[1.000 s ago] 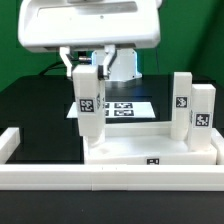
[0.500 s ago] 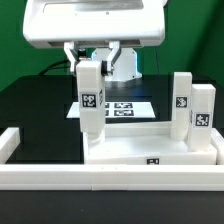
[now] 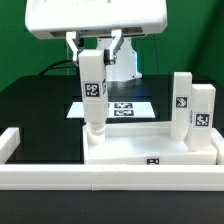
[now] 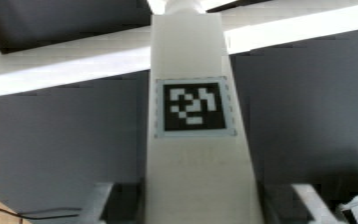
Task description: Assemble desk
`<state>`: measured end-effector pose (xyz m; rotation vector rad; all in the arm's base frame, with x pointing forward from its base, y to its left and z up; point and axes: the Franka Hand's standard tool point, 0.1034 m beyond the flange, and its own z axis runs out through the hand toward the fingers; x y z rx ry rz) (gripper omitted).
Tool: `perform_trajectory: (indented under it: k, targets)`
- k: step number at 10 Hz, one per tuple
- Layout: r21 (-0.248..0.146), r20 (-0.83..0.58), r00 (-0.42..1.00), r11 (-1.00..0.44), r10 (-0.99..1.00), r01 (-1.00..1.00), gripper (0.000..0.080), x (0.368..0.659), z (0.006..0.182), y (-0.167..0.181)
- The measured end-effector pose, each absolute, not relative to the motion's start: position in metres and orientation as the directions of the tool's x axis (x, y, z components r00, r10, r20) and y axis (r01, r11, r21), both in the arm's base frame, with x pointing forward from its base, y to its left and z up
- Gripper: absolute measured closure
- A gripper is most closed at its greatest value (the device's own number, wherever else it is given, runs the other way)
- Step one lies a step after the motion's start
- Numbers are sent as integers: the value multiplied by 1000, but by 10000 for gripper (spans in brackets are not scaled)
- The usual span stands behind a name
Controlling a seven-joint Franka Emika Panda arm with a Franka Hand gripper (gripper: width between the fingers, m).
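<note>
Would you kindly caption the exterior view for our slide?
Gripper holds a tagged white plastic leg upright over the white rimmed tabletop panel.

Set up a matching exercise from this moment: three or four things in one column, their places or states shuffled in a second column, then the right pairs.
Things:
1. white square-section plastic leg in the gripper
2. two white tagged legs at the exterior view's right
3. white rimmed rectangular tabletop panel
4. flat white marker board

States:
A. lying flat on the black table, behind the tabletop
B. standing upright on the tabletop
C. held upright, lower end at the tabletop's corner
D. lying flat against the front wall

Pairs: 1-C, 2-B, 3-D, 4-A
</note>
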<state>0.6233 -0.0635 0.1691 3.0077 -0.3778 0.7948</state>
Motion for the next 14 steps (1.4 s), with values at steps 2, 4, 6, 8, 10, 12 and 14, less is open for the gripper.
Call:
perform_trajectory:
  k: [2, 4, 6, 8, 10, 12, 14]
  targets:
    - [-28, 554, 800, -966, -228, -256, 509, 625, 166, -62]
    - [-8, 569, 793, -965, -219, -261, 509, 622, 158, -67]
    - [-10, 565, 797, -967, -216, -254, 509, 621, 155, -61]
    - [-13, 552, 805, -968, -216, -251, 509, 620, 152, -59]
    - [-15, 538, 814, -968, -218, -249, 509, 618, 149, -58]
    - [-6, 527, 823, -969, -212, -245, 509, 615, 138, -55]
    - [1, 516, 831, -970, -206, -241, 509, 612, 129, -54]
